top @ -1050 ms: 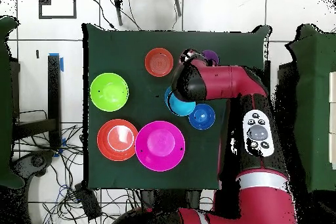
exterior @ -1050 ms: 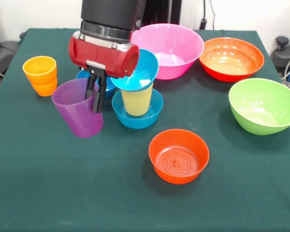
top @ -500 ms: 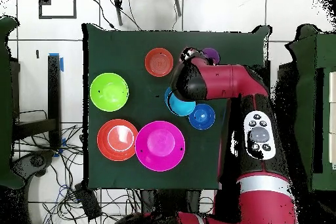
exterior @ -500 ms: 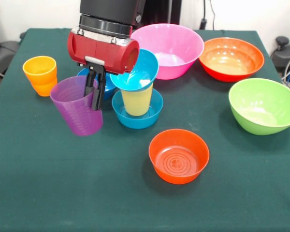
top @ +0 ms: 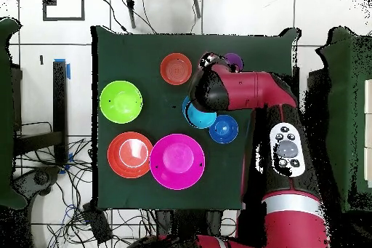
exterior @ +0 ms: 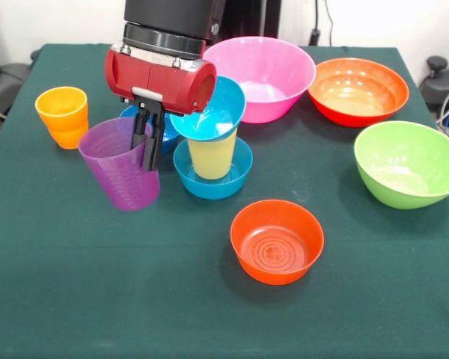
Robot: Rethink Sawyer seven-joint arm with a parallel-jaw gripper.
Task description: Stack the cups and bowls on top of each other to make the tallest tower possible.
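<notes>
While the claw is pinching the rim of the purple cup, one finger inside and one outside, it is holding the tumbler tilted and seemingly clear of the green worktop. In the front view the tower, a cyan bowl perched askew on the yellow cup standing in a mid-blue bowl, is waiting just to the cup's right and higher.

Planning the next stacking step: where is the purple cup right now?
Front view: purple cup hangs tilted in the gripper, left of the tower, right of the orange cup.
</notes>
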